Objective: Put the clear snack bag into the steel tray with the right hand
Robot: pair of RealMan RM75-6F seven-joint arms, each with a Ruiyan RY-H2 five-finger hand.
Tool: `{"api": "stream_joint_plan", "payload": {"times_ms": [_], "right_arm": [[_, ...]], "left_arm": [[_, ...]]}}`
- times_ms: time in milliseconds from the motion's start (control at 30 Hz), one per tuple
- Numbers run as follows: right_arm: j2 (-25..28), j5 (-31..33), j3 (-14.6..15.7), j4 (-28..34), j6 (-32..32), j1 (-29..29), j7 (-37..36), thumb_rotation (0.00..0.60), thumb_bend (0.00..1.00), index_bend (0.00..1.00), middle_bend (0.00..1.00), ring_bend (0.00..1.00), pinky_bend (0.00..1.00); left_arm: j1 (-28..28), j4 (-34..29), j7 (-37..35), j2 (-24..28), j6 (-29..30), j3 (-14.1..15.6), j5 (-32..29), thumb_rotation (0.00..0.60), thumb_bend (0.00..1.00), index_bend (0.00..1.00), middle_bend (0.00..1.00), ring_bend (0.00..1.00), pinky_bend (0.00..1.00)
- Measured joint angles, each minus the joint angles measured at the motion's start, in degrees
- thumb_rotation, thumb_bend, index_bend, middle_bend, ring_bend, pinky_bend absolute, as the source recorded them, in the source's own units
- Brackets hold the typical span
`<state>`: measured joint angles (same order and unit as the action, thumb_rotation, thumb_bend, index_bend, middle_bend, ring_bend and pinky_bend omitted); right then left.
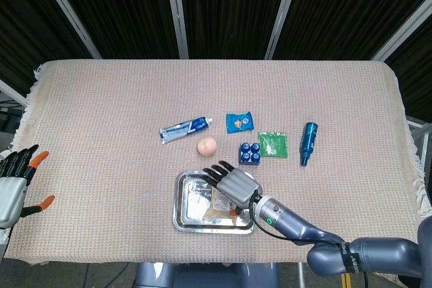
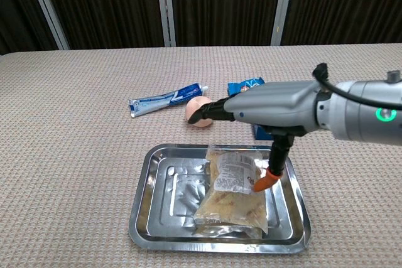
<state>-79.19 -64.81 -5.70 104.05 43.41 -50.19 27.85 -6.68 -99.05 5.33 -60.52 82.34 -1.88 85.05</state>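
- The clear snack bag (image 2: 231, 189) lay flat inside the steel tray (image 2: 144, 198), toward its right side.
- Your right hand (image 2: 267, 110) hung just above the bag with its fingers (image 1: 217, 172) spread out straight and holding nothing. Its orange thumb tip pointed down by the bag's right edge; you could not tell if it touched.
- Your left hand (image 1: 13, 185) waited over the table's left edge, fingers apart and empty.
- Behind the tray sat a peach-colored ball (image 1: 206, 145), a toothpaste tube (image 1: 185, 128), a blue snack packet (image 1: 239, 122), a blue toy building block, a green packet (image 1: 273, 144) and a blue bottle (image 1: 308, 141) lying down.
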Motion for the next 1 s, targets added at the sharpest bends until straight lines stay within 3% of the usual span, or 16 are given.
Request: {"api": "stream_joint_plan", "payload": {"times_ms": [133, 300, 433, 600, 800, 1000], "right_arm": [[4.7, -0.9, 0.3, 2.8, 3.7, 1.7, 0.0, 0.600, 0.02, 0.00, 0.01, 0.00, 0.03], [7.7, -4.8, 1.6, 3.2, 12.3, 6.5, -0.5, 0.600, 0.07, 0.14, 0.07, 0.00, 0.11], [9.3, -7.6, 3.5, 2.1, 18.5, 11.4, -1.4, 0.600, 0.09, 0.16, 0.07, 0.00, 0.10], [10.7, -9.4, 5.4, 0.0, 26.0, 17.3, -1.7, 0.600, 0.09, 0.12, 0.04, 0.00, 0.00], [12.0, -9.9, 7.0, -1.5, 34.4, 25.0, -2.5, 0.600, 0.09, 0.01, 0.00, 0.00, 0.00], [13.4, -10.1, 8.7, -2.2, 41.1, 32.6, -6.0, 0.600, 0.09, 0.00, 0.00, 0.00, 0.00]], "left_arm": [[-0.4, -0.2, 0.2, -0.2, -0.2, -0.2, 0.2, 0.600, 0.18, 0.11, 0.00, 0.00, 0.00], [-0.5, -0.4, 0.4, -0.5, 0.1, -0.4, 0.3, 0.600, 0.18, 0.12, 0.00, 0.00, 0.00], [-0.3, 0.1, 0.8, -1.1, 1.1, -0.7, 0.3, 0.600, 0.18, 0.12, 0.00, 0.00, 0.00], [0.2, 0.5, 0.6, -1.5, 1.9, -0.8, -0.2, 0.600, 0.18, 0.12, 0.00, 0.00, 0.00], [1.0, 0.8, 0.8, -1.8, 3.3, -0.7, 0.1, 0.600, 0.18, 0.12, 0.00, 0.00, 0.00], [1.6, 0.0, 1.8, -2.1, 3.4, 0.3, 0.9, 0.600, 0.18, 0.12, 0.00, 0.00, 0.00]]}}
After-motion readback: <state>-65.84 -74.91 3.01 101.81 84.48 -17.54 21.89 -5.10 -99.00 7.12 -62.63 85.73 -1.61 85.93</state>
